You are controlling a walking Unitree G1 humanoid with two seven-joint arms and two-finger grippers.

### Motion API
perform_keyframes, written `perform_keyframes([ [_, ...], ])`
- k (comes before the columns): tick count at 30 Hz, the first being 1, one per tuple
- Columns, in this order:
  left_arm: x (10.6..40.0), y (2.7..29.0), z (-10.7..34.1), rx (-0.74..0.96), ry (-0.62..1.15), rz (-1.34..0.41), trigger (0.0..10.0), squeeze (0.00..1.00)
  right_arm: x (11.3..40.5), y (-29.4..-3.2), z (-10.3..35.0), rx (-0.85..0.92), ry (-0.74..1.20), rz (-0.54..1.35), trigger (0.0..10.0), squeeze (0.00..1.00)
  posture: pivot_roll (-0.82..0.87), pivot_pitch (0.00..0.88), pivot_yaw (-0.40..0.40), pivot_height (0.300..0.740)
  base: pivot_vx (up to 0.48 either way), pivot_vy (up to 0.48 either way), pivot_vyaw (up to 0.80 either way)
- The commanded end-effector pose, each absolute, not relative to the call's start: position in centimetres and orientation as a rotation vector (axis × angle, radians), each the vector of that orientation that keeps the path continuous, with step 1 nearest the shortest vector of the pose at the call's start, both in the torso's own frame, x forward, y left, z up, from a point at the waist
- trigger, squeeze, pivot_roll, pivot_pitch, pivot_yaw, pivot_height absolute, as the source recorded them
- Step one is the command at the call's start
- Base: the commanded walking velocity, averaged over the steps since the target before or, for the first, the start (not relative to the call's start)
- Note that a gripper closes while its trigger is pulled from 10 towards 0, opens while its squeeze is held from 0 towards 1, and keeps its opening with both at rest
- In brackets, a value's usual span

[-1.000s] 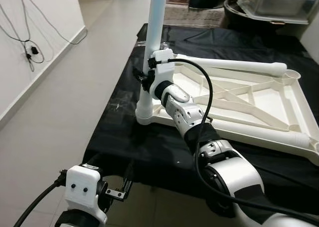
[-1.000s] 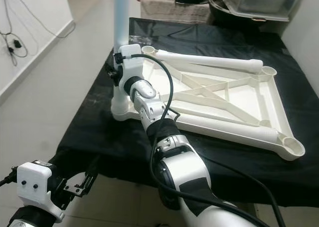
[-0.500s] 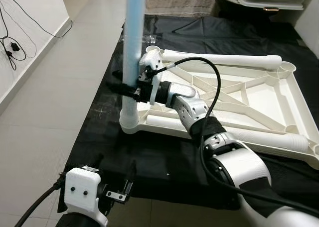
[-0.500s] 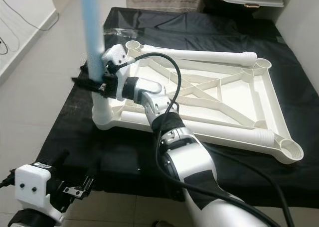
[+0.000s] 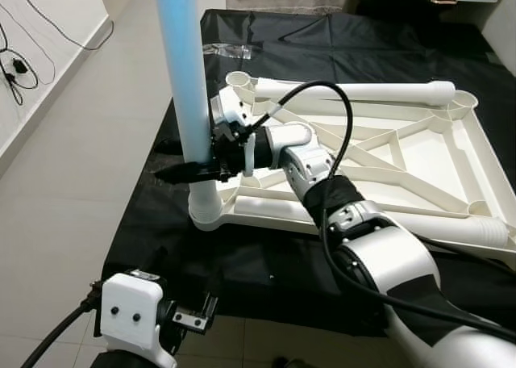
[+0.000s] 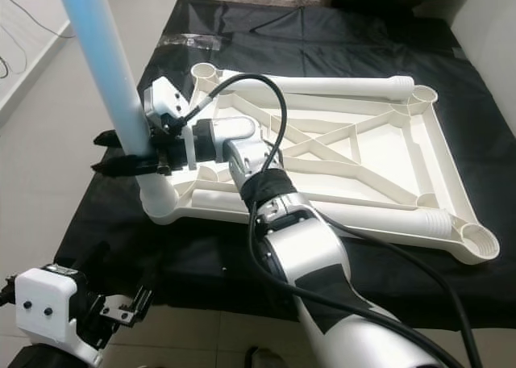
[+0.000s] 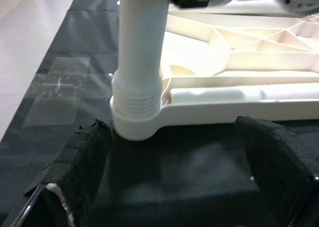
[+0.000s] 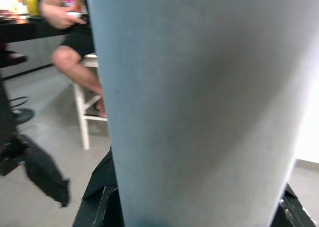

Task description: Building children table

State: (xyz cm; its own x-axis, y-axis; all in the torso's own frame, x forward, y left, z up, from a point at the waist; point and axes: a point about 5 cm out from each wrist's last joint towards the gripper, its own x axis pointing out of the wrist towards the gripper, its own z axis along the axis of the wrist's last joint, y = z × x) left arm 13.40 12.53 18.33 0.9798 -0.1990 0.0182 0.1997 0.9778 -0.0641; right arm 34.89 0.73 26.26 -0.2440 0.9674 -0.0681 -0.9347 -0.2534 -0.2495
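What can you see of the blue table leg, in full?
The blue table leg is a smooth, light blue tube, plastic by the look, standing upright with its top out of frame. Its lower end is a white ribbed collar seated in the near-left corner socket of the upturned white tabletop, which lies on a black cloth. The right pincer is closed around it just above the collar, black fingers on either side.

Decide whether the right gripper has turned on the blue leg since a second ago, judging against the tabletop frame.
Yes. The right gripper has swung round the blue leg: its fingers now point away from the white tabletop frame, and its wrist has rolled over.
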Motion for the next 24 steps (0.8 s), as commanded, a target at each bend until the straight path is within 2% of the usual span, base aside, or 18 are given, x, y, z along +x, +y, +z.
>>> perform_keyframes([
  [1,13.1,12.3,18.4,-0.065,0.003,-0.202,10.0,0.00,33.4,1.3,20.5,-0.199,0.112,1.956,10.0,0.00,0.14,0.327,-0.070,0.740,0.000,0.000,0.00],
  [5,13.0,11.9,18.6,-0.074,-0.005,-0.205,10.0,0.00,32.8,2.5,21.5,-0.215,0.082,2.038,10.0,0.00,0.15,0.335,-0.072,0.740,0.000,0.000,0.00],
  [13,13.2,11.7,18.7,-0.076,-0.011,-0.202,10.0,0.00,32.4,3.2,21.2,-0.306,0.102,2.064,10.0,0.00,0.14,0.336,-0.069,0.740,0.000,0.000,0.00],
  [20,13.5,11.6,18.8,-0.071,-0.015,-0.197,10.0,0.00,32.8,3.6,20.5,-0.309,0.135,1.954,10.0,0.00,0.14,0.331,-0.071,0.740,0.000,0.000,0.00],
  [22,13.6,11.7,18.8,-0.069,-0.013,-0.192,10.0,0.00,33.2,3.8,20.0,-0.311,0.176,1.843,10.0,0.00,0.13,0.326,-0.069,0.740,0.000,0.000,0.00],
  [24,13.6,11.7,18.8,-0.067,-0.013,-0.191,10.0,0.00,33.3,3.9,19.9,-0.302,0.191,1.814,10.0,0.00,0.13,0.326,-0.069,0.740,0.000,0.000,0.00],
])
